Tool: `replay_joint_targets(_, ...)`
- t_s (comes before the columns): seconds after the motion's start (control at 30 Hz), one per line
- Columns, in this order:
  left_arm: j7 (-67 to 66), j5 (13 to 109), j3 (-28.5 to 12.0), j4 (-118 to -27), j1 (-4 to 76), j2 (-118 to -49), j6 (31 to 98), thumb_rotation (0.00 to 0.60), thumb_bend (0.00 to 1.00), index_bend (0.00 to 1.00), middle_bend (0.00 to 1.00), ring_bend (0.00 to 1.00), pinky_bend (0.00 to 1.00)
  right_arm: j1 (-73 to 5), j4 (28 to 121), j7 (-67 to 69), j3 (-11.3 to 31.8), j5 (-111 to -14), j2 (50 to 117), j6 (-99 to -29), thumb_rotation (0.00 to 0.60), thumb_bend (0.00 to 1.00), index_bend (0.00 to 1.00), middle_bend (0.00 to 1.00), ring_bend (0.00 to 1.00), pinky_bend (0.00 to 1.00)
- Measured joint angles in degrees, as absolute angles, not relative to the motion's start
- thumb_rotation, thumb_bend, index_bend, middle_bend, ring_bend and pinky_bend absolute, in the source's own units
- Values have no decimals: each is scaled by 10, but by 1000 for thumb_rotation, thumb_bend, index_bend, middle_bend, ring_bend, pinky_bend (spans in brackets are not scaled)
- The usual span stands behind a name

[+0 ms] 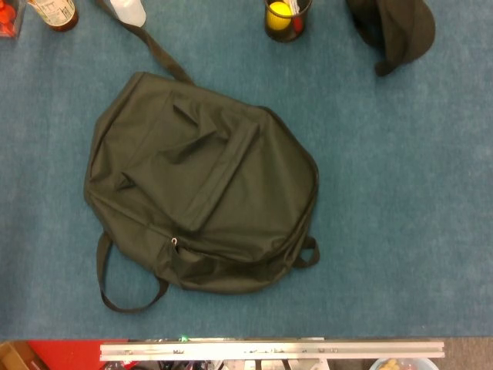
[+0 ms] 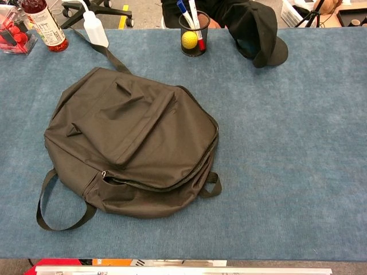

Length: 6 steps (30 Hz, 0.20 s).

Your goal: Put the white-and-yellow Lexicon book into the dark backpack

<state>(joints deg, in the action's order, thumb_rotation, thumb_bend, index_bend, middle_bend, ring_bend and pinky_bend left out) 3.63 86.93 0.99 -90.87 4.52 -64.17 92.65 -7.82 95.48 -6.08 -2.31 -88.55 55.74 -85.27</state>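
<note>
The dark backpack [image 1: 200, 185] lies flat on the blue table, left of centre, with its front pocket up; it shows the same way in the chest view [image 2: 129, 140]. Its zip runs along the near right side and looks open. One strap loops out at the near left [image 2: 54, 215], another runs off toward the far left. No white-and-yellow Lexicon book is visible in either view. Neither hand appears in either view.
At the far edge stand a mesh cup [image 2: 192, 34] with pens and a yellow ball, a dark cap [image 2: 258, 34], a white squeeze bottle [image 2: 94, 28], a red-liquid bottle [image 2: 43, 26] and a clear box of red pieces [image 2: 12, 35].
</note>
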Motion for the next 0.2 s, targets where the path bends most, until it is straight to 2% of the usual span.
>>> replay_joint_targets(0.2,25,869,8,-908,42,-642,921,600,267,283,306,310,346,-73,962,-63,-18,-892,555,-858,600,315,287,314,143,195)
